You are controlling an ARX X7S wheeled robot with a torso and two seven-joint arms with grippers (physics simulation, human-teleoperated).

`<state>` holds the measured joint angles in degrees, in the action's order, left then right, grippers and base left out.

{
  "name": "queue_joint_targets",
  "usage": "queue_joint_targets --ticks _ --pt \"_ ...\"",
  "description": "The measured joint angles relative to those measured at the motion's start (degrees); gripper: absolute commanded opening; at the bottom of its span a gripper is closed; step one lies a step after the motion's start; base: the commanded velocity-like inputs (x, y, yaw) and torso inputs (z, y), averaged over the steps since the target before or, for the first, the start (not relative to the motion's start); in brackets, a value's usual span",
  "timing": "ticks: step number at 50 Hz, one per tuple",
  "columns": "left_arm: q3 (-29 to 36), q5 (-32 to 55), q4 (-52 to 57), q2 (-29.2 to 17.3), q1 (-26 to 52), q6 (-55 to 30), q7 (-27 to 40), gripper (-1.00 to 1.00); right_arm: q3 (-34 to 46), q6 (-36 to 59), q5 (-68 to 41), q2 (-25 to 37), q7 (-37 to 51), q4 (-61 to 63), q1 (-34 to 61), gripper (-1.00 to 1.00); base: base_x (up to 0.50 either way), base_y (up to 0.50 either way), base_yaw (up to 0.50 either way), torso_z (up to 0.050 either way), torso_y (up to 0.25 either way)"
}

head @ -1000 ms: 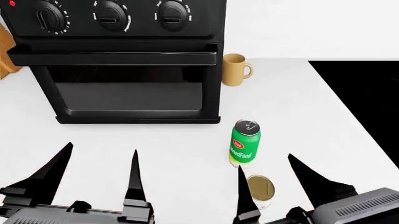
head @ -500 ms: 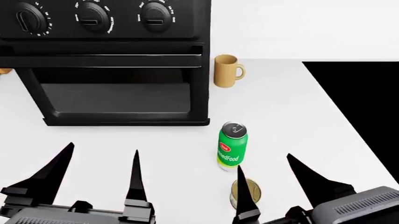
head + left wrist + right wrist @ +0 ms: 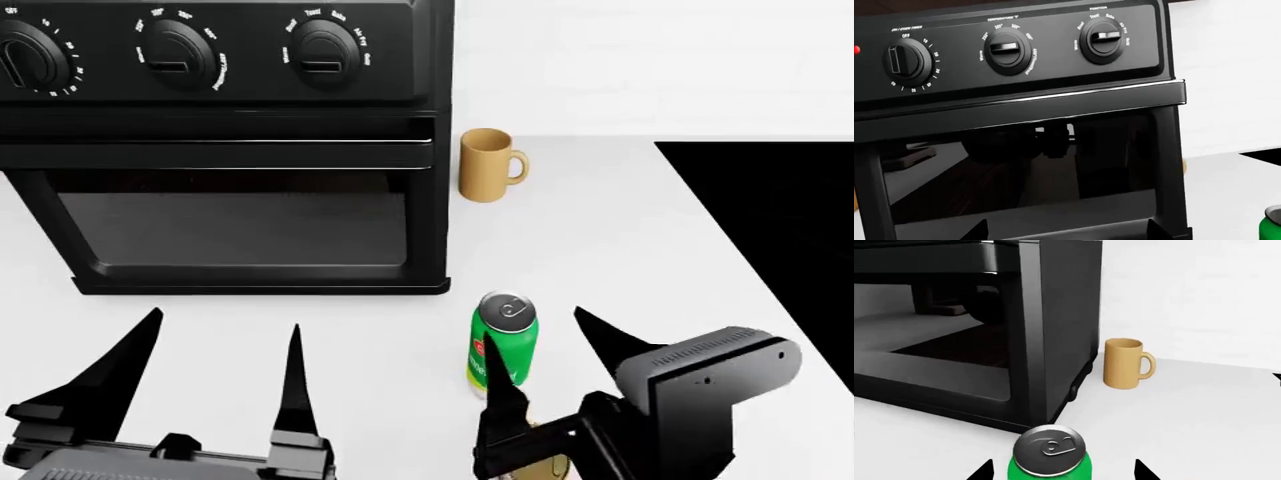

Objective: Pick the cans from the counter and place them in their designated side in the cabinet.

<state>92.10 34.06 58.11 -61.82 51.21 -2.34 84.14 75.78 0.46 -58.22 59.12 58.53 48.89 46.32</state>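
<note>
The tall green can (image 3: 505, 345) stands upright on the white counter (image 3: 601, 250), just right of the toaster oven's front corner. My right gripper (image 3: 550, 365) is open. Its fingers straddle the line to the can from the near side without touching it. In the right wrist view the can's silver top (image 3: 1049, 450) sits between and just ahead of the right gripper's (image 3: 1062, 471) spread tips. The short tin (image 3: 541, 468) is almost hidden under the right gripper. My left gripper (image 3: 214, 360) is open and empty in front of the oven. A sliver of the can shows in the left wrist view (image 3: 1273, 225).
A black toaster oven (image 3: 227, 140) fills the back left and faces the left wrist camera (image 3: 1021, 125). A tan mug (image 3: 489, 165) stands beside its right side and shows in the right wrist view (image 3: 1126, 364). The black cooktop (image 3: 787, 230) lies at the right.
My right gripper has lifted and moved forward over the tin towards the green can, which now sits between its fingers. The head view has shifted slightly. The left gripper has kept still.
</note>
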Motion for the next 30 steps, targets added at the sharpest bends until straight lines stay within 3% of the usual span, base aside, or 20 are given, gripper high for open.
queue_joint_targets --ticks 12,30 --pt "0.3 0.5 1.0 0.5 0.9 -1.4 0.7 1.00 -1.6 -1.4 -9.0 -1.3 -9.8 -7.6 3.3 1.00 0.00 0.00 0.00 0.000 0.000" --pt "1.2 0.8 0.8 1.2 1.8 -1.5 1.3 1.00 -1.5 -2.8 -12.4 -1.9 -15.0 -10.2 2.8 1.00 0.00 0.00 0.00 0.000 0.000"
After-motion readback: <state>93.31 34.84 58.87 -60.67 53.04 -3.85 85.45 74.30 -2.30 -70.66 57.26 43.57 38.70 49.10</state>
